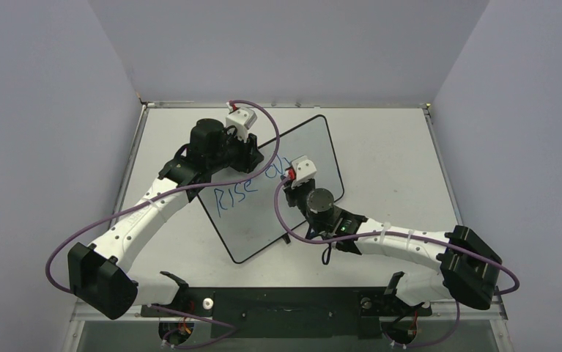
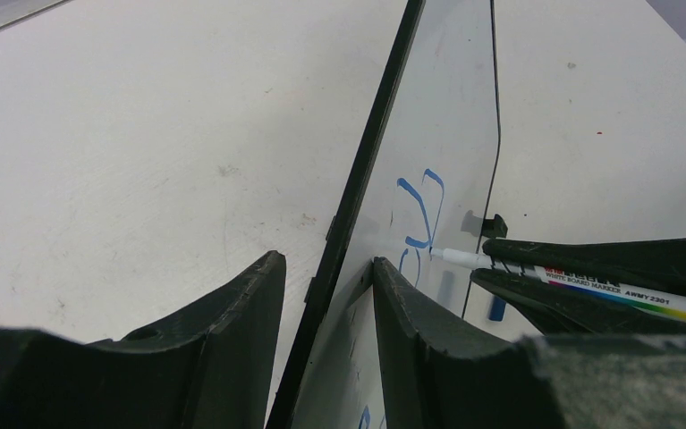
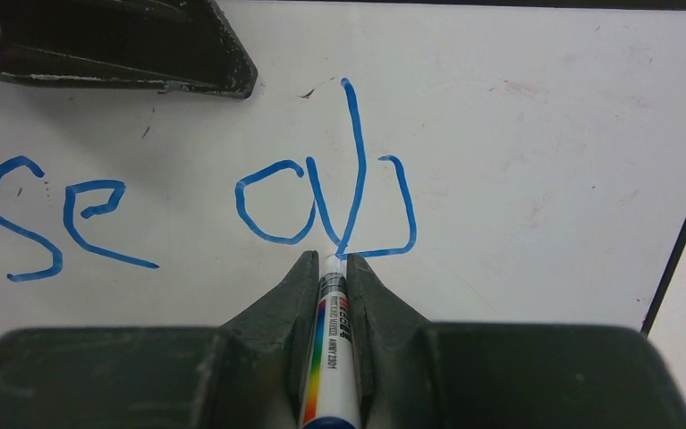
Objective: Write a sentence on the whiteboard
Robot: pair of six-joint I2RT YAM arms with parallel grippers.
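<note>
Straddling the edge of the whiteboard point(image 1: 263, 231), which sits aslant on the table point(image 1: 395, 147), the left gripper point(image 2: 326, 266) rests one finger point(image 2: 419, 340) on the written face, can't tell if it's really squeezing; the sentence point(image 1: 231, 196) reads "Rise ab" so far; the right gripper point(image 3: 332, 264) pinches a marker point(image 3: 330, 357), tip touching the b's foot; blank board rightward up to the frame point(image 3: 681, 241).

Left arm point(image 1: 146, 213) and right arm point(image 1: 402, 242): white link shells, black joint housings, one purple cable point(image 1: 48, 268) each (slack loops). White wrist cameras point(image 1: 242, 117), red tabs. Fingers point(image 2: 232, 313) black, scuffed.

"Rise ab" on whiteboard point(image 3: 545, 134); marker point(image 2: 625, 293) "AWMY 2301"
</note>
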